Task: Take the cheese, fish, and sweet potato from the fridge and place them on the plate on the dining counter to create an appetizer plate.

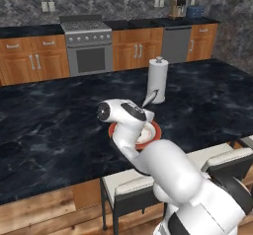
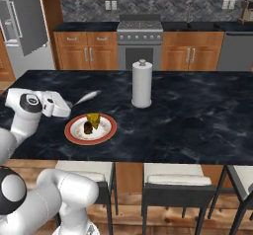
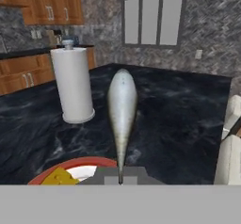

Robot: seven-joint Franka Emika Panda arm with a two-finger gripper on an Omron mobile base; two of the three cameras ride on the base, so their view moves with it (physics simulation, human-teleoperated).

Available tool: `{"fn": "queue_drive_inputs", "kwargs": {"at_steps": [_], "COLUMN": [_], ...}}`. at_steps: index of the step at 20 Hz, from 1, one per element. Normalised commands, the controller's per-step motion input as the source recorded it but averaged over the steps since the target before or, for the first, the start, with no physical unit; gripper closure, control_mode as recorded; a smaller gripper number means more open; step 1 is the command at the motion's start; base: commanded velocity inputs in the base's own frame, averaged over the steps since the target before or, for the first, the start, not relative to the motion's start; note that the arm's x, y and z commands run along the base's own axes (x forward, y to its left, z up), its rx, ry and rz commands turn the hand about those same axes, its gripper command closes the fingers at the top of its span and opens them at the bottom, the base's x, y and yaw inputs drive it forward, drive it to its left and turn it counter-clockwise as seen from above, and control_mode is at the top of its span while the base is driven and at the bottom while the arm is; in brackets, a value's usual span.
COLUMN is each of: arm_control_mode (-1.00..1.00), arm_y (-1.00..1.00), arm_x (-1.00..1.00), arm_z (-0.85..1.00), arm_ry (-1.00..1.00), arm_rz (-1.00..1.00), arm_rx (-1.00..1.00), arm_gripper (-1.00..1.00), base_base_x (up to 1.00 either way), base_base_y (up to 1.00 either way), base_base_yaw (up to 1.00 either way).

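We see fish (image 3: 122, 106) dead centre — grey, pointing away, thin tail pinched at gripper (image 3: 120, 175), jaws closed on it. Paper towel roll (image 3: 72, 84) upright on black counter (image 3: 179, 124), left of fish. Plate (image 3: 70, 167) rim at lower left — cheese (image 3: 59, 177) wedge on it.

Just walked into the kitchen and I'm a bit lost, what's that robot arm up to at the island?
The arm's end effector is shut on the tail of the fish, holding it out above the dining counter beside the plate. The cheese and the sweet potato already sit on the plate, so the fish is the last item for the appetizer plate. A paper towel roll stands upright behind the plate.
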Motion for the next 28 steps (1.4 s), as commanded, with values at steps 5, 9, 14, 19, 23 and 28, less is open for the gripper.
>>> {"fn": "queue_drive_inputs", "kwargs": {"at_steps": [5, 9, 14, 19, 23, 28], "arm_control_mode": [-1.00, -1.00, -1.00, -1.00, -1.00, -1.00], "arm_y": [0.21, 0.17, 0.00, 0.00, -0.01, -0.04], "arm_x": [0.22, 0.20, 0.02, -0.12, -0.13, -0.11], "arm_z": [-0.51, -0.28, -0.02, 0.15, 0.35, 0.40], "arm_ry": [0.00, 0.00, 0.00, 0.00, 0.00, 0.03], "arm_rz": [0.00, 0.00, 0.00, 0.00, -0.01, -0.03], "arm_rx": [-0.06, -0.03, 0.00, 0.00, 0.00, 0.02], "arm_gripper": [1.00, 1.00, 1.00, 1.00, 1.00, 1.00], "base_base_x": [0.00, 0.00, 0.00, 0.00, 0.00, 0.00], "base_base_y": [0.00, 0.00, 0.00, 0.00, 0.00, 0.00], "base_base_yaw": [0.00, 0.00, 0.00, 0.00, 0.00, 0.00]}}
